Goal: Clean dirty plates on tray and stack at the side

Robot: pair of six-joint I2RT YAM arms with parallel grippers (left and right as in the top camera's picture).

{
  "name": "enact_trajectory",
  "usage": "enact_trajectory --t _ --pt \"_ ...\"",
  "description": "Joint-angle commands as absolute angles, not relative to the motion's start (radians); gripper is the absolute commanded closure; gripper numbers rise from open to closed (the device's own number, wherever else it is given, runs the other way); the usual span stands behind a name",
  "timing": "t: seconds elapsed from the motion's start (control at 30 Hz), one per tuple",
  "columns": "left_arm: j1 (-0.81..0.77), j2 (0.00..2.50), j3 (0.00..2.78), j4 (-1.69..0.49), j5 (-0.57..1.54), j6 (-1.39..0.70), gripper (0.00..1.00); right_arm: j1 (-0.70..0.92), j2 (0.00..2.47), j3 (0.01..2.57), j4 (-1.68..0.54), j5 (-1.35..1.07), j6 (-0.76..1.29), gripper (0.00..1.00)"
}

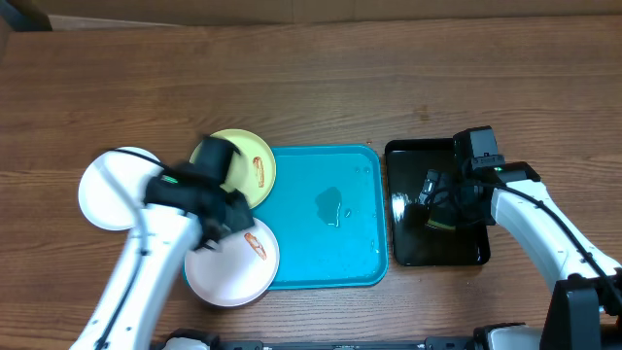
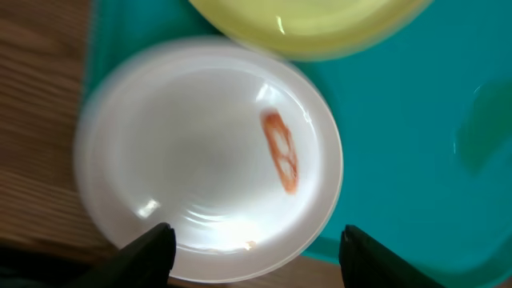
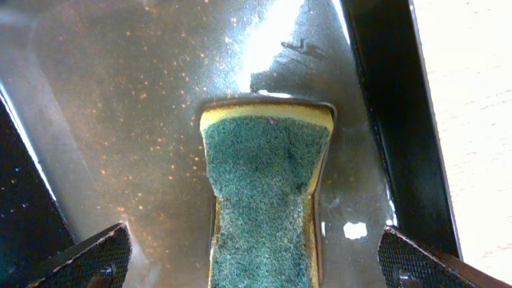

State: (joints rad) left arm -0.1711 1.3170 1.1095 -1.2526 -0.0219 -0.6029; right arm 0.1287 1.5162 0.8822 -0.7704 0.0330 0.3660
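The turquoise tray [image 1: 330, 219] lies mid-table. A pale green plate [image 1: 255, 165] with a reddish smear overlaps its upper-left edge. A white plate [image 1: 238, 267] with a similar smear overlaps its lower-left corner. Another white plate [image 1: 107, 190], with no smear showing, rests on the table to the left. My left gripper [image 1: 216, 233] hovers open over the smeared white plate [image 2: 208, 152], its near rim between the fingers [image 2: 148, 252]. The green plate [image 2: 320, 24] shows at the top of the left wrist view. My right gripper [image 3: 256, 260] stands open astride a green-and-yellow sponge [image 3: 264, 192].
A black tray [image 1: 437, 219] sits right of the turquoise one, wet and glossy, with the sponge in it and its raised wall [image 3: 384, 96] close to my right fingers. A small puddle [image 1: 330, 204] lies on the turquoise tray.
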Motion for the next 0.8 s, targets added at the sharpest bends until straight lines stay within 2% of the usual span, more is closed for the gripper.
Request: enact_trajectory --t 0.0,0.17,0.3,0.5,0.77 --pt "-0.03 1.309 1.171 -1.302 -0.112 -0.515 0.28 0.128 1.515 0.883 -0.765 0.044 0.371 0.0" --pt "0.16 1.309 1.05 -1.224 -0.107 -0.516 0.28 0.128 1.515 0.883 -0.765 0.044 0.371 0.0" --pt "0.237 1.309 0.913 -1.116 -0.098 -0.515 0.25 0.128 1.515 0.883 -0.765 0.044 0.371 0.0" --pt "0.248 1.309 0.761 -0.986 0.021 -0.471 0.25 0.128 1.515 0.883 -0.765 0.044 0.371 0.0" --pt "0.248 1.309 0.663 -0.953 0.088 -0.441 0.25 0.128 1.515 0.883 -0.765 0.044 0.371 0.0"
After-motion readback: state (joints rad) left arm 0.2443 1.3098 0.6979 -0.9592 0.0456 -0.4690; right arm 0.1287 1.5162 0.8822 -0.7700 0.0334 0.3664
